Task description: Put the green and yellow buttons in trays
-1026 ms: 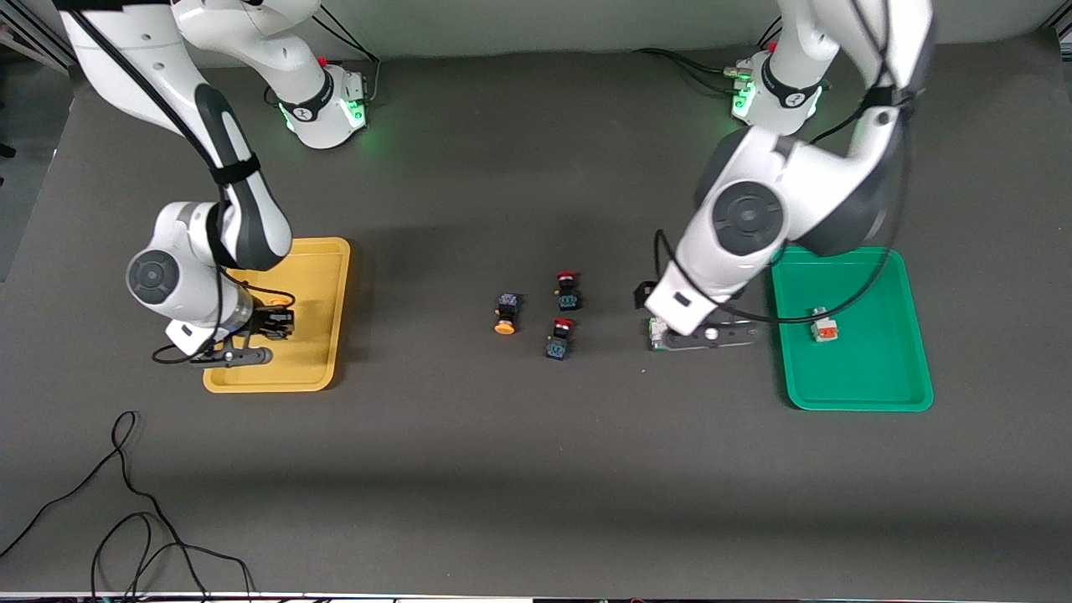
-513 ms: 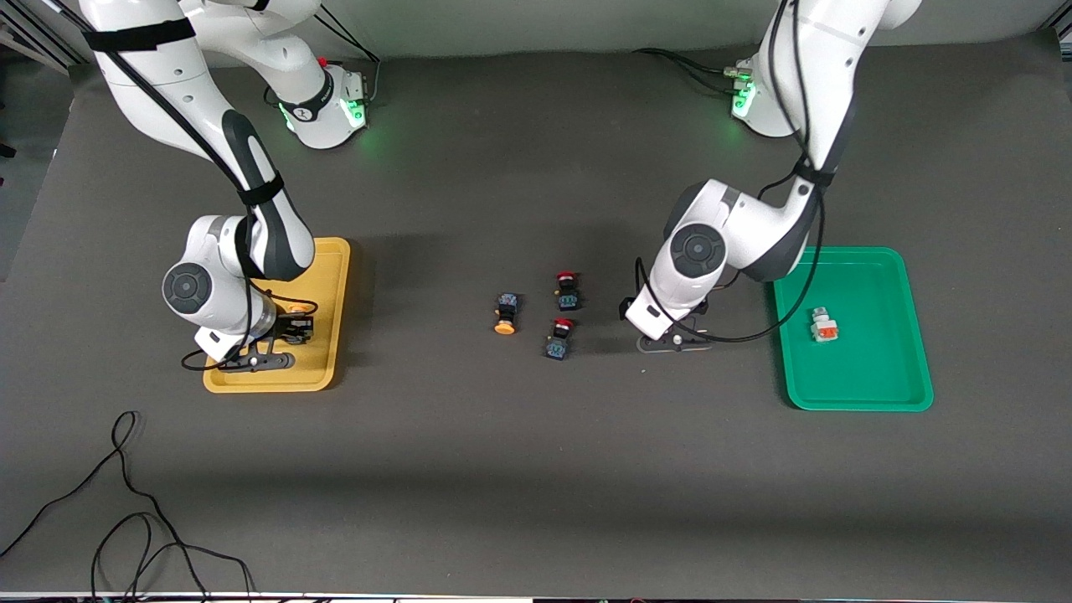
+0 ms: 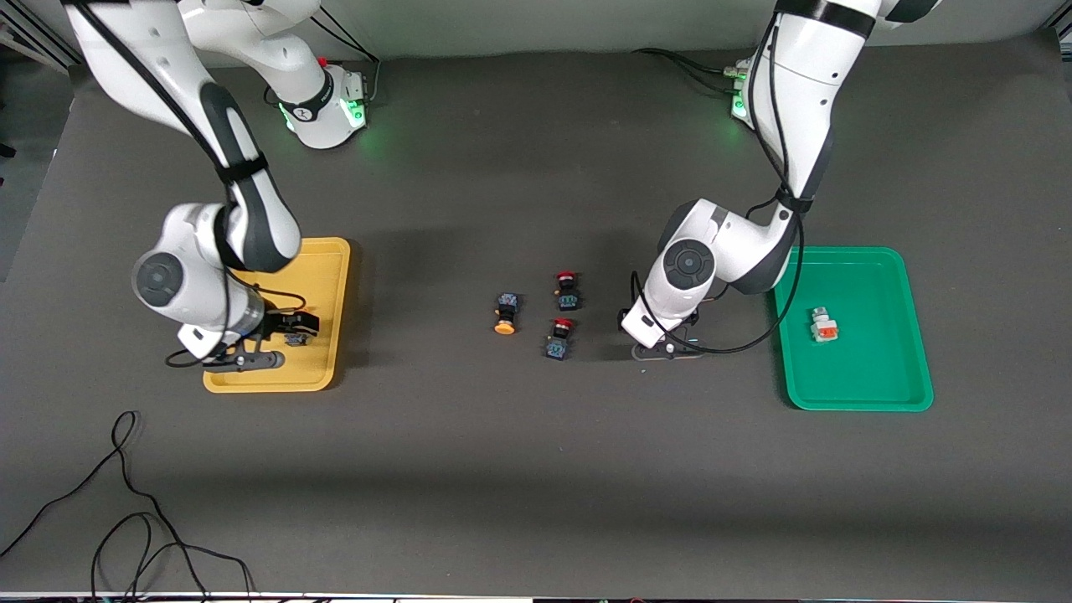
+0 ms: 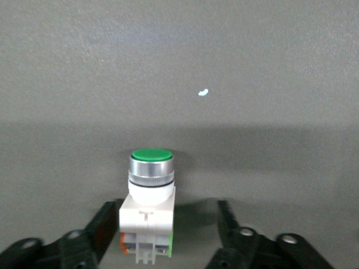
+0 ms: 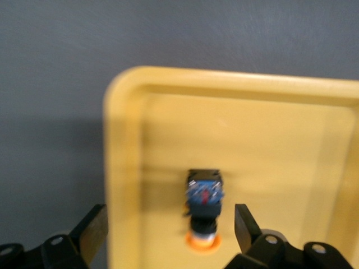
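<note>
The left tool (image 4: 165,238) is low over the bare worktop (image 3: 536,469), between the red buttons (image 3: 563,314) and the green tray (image 3: 854,381). Only the left wrist view shows its fingers partly closed around a green button (image 4: 148,210), one finger touching the white body, the other apart. The right tool (image 5: 171,230) is over the yellow tray (image 3: 331,276), fingers spread wide and holding nothing; the right wrist view shows a yellow button (image 5: 203,210) lying in that tray between them. The front view adds another yellow button (image 3: 505,312) on the worktop and a white button (image 3: 823,325) in the green tray.
</note>
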Motion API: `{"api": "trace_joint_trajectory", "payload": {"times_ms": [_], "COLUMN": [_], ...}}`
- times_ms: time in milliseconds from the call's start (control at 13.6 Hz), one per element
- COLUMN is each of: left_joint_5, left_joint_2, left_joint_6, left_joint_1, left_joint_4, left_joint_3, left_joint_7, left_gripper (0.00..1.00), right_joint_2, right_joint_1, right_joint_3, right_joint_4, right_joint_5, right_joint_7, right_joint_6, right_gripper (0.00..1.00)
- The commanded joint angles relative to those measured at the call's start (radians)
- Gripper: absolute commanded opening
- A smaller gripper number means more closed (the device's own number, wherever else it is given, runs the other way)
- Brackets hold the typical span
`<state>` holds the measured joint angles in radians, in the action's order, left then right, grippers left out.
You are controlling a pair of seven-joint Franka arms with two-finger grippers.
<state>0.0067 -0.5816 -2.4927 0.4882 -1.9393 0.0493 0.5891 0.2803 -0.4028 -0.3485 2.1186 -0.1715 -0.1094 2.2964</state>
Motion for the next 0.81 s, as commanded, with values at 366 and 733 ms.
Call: {"api": "trace_joint_trajectory", "payload": {"times_ms": [366, 733], "left_joint_5": [0.003, -0.071], "left_joint_2": [0.089, 0.294], "left_joint_6": [0.246, 0.584], "left_joint_1": [-0.026, -0.141], "left_joint_4": [0.116, 0.238], "left_joint_3": [-0.014, -0.009], "left_joint_7": [0.015, -0.024], "left_gripper": [0.11, 0.11], "right_joint_2": [-0.032, 0.213], "right_joint_1": [-0.149, -0.344], "right_joint_3": [0.009, 0.011], "right_joint_4": [-0.281, -0.526], "right_joint_5": [-0.023, -0.023], "right_joint_7": [0.379, 0.684], "right_joint_6": [-0.313, -0.311], "right_gripper": [1.0, 1.0]}}
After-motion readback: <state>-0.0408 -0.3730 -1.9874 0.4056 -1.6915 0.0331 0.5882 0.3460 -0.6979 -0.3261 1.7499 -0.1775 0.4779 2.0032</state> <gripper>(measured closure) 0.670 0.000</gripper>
